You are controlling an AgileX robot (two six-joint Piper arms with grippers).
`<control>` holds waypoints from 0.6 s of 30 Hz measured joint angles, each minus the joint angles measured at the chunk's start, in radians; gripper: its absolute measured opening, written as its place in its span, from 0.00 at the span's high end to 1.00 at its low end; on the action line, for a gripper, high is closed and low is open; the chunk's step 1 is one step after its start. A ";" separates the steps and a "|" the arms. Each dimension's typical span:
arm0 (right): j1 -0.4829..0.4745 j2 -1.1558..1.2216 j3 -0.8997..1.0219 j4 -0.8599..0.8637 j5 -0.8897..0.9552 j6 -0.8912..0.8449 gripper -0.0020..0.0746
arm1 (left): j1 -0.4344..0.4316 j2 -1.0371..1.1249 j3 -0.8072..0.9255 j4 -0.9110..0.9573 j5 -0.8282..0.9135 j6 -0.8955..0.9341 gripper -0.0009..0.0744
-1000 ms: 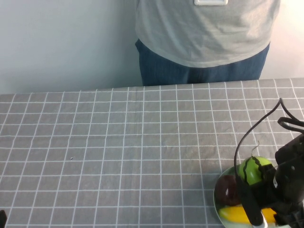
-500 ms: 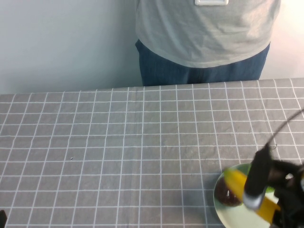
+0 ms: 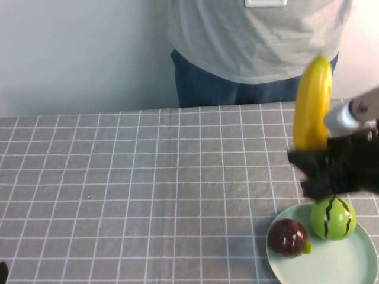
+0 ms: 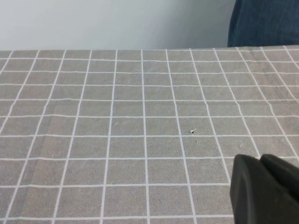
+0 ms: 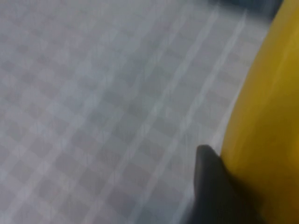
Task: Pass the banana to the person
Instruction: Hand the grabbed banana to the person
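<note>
The yellow banana (image 3: 312,103) stands almost upright in the air at the right of the table, its top end in front of the person's (image 3: 254,41) grey shirt and jeans. My right gripper (image 3: 312,156) is shut on its lower end, raised above the table's right side. The right wrist view shows the banana (image 5: 266,116) pressed against one black finger (image 5: 210,186). My left gripper (image 4: 257,162) is held well above the bare cloth near the table's front left, its fingers together and empty. No hand of the person shows.
A pale green plate (image 3: 355,266) at the front right holds a round green striped melon (image 3: 333,218) and a dark red fruit (image 3: 288,236). The grey checked tablecloth (image 3: 148,177) covers the table. A pale wall stands behind it.
My right gripper has lifted the banana off the plate, swung it upright and carried it up and toward the person. The melon and dark red fruit now show uncovered on the plate.
</note>
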 joint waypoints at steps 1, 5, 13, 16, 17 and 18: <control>0.000 0.002 0.000 -0.002 -0.048 0.002 0.97 | 0.000 0.000 0.000 0.000 0.000 0.000 0.99; 0.000 0.034 0.006 -0.024 -0.312 0.004 0.97 | 0.000 0.000 0.000 0.000 0.000 0.000 0.99; 0.000 0.181 -0.035 -0.046 -0.568 -0.024 0.97 | 0.000 0.000 0.000 0.000 0.000 0.000 0.99; 0.000 0.259 -0.090 -0.059 -0.555 -0.024 0.97 | 0.000 0.000 0.000 0.000 0.000 0.000 0.99; 0.000 0.281 -0.105 -0.062 -0.549 -0.024 0.97 | 0.000 0.000 0.000 0.000 0.000 0.000 0.99; 0.000 0.299 -0.115 -0.063 -0.548 -0.024 0.97 | 0.000 0.000 0.000 0.000 0.000 0.000 0.99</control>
